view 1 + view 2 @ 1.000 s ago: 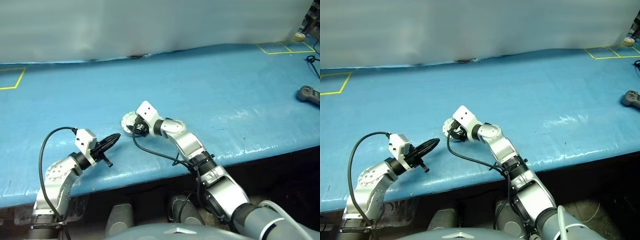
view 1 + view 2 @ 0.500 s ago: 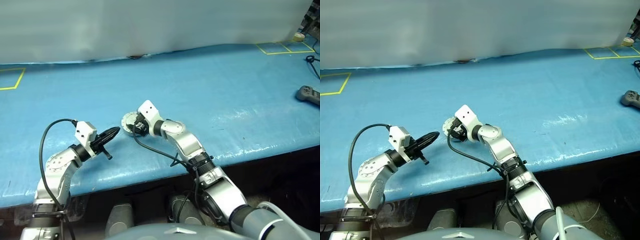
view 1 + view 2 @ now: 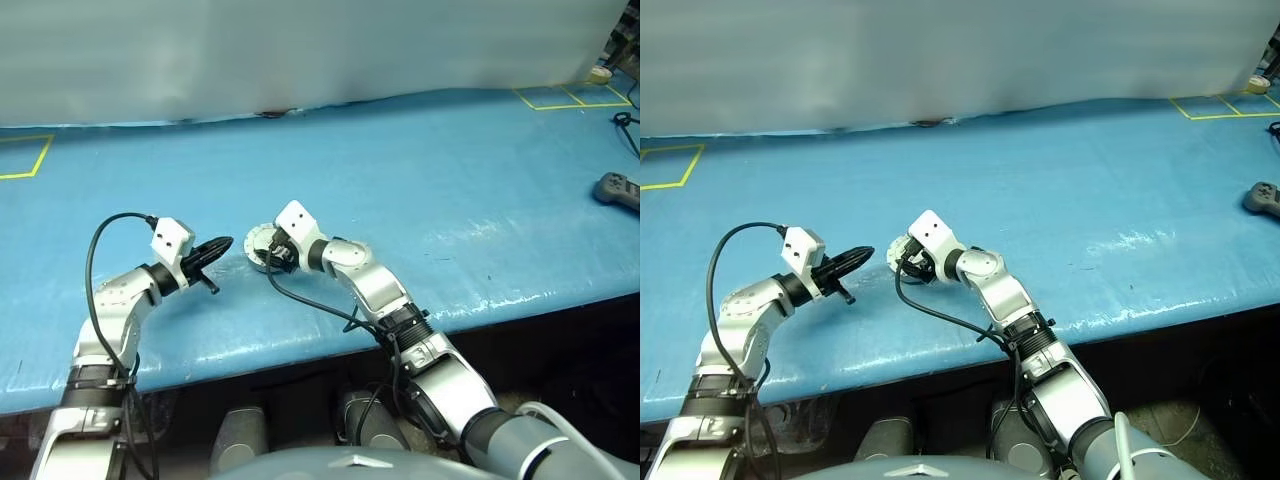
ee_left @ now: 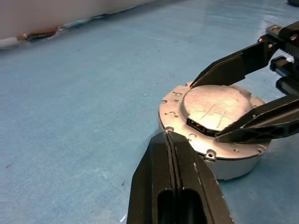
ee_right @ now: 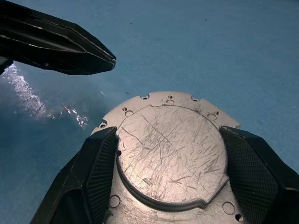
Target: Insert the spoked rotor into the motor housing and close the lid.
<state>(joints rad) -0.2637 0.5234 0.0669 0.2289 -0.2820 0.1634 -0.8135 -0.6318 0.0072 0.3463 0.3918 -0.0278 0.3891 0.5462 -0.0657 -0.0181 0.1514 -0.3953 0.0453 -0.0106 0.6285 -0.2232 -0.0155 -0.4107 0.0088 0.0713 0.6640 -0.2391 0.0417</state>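
The motor housing [image 4: 233, 168] sits on the blue table [image 3: 420, 180], and the lid [image 5: 170, 154] lies flat on top of it, plain scratched face up. My right gripper [image 5: 168, 133] reaches over it, one finger [image 5: 96, 172] on each side of the lid's raised centre circle and pressed against it. My left gripper [image 3: 225, 243] is shut and holds nothing. Its tip [image 4: 167, 135] hovers just short of the housing's rim on the left. The spoked rotor is hidden.
A grey hand controller [image 3: 617, 188] lies at the table's far right, beside a black cable [image 3: 628, 125]. Yellow tape squares [image 3: 22, 156] mark the back left and back right corners [image 3: 565, 95]. A pale wall runs behind the table. Open blue surface stretches all around the housing.
My left arm has stretched forward, bringing its shut gripper closer to the housing's left side. The right gripper and the housing have stayed in place.
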